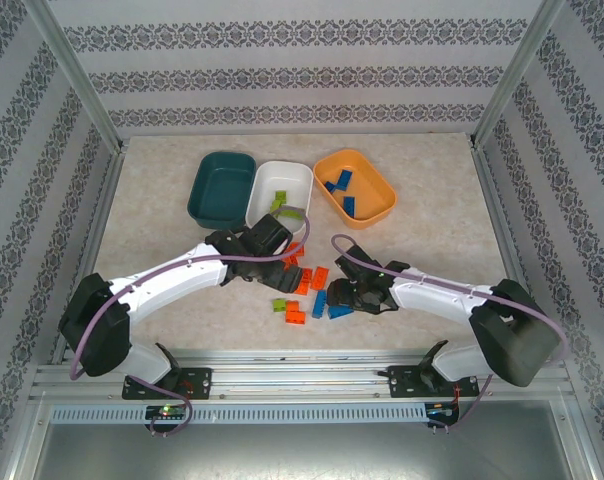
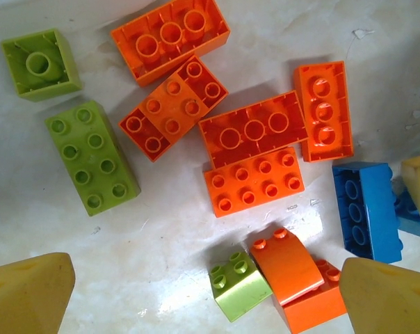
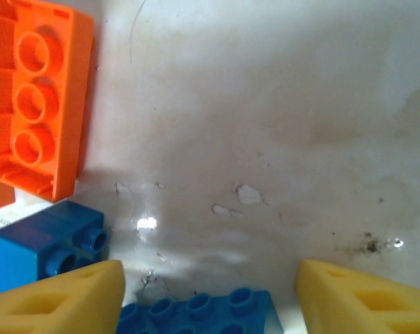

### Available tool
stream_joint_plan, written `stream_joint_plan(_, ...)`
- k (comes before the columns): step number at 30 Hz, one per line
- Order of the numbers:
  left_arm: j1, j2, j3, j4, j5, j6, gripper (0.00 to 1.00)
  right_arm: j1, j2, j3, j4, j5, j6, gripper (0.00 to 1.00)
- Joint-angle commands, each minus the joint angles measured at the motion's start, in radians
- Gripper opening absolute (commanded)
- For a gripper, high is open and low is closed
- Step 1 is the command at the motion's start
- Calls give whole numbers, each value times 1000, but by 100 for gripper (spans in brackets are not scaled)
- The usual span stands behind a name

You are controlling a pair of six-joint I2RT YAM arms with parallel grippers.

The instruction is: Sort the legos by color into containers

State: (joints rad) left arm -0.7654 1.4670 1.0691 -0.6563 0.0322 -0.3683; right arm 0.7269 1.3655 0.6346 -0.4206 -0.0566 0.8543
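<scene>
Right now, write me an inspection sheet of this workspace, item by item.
Surface: beige marbled table, scuffed and chipped in spots in the right wrist view.
Job's things: teal tray, no bricks seen in it; white tray holds green bricks; orange tray holds blue bricks; loose pile of orange, green and blue bricks lies unsorted between the arms.
Clutter: nothing seen.
Grippers: left gripper open above the pile, holding nothing; right gripper open, a blue brick low between its fingers, not clamped.
Cables: purple cable loops along each arm, off the bricks.
Surroundings: patterned wall panels, metal frame rail at the near edge.
</scene>
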Motion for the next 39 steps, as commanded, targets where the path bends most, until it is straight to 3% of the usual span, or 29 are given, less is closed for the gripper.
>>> stream_joint_plan(1,4,-38,-17,11,-18,-4,98,7,-46,-7,-110,20,19,72)
stream_joint_plan(9,6,-73,-48,21,-22,-13,99,41,-102,-36,-134,16,85,78)
stream_joint_plan(15,8,-79,-58,16,-17,-20,99,44,-59,2,-115,0,14,80)
stream_joint_plan(19,9,-98,-73,12,-26,-22,100,48,-16,22,-128,-25,13,90)
stream_joint_plan(21,11,-105,-82,14,-28,-25,100,62,-2,24,-123,-26,31,90)
stream_joint_plan(34,20,-108,-94,27,-32,-28,100,137,8,56,-118,-14,104,62)
stream_joint_plan(39,23,-119,-106,31,-37,-31,100,137,23,64,-124,7,93,38)
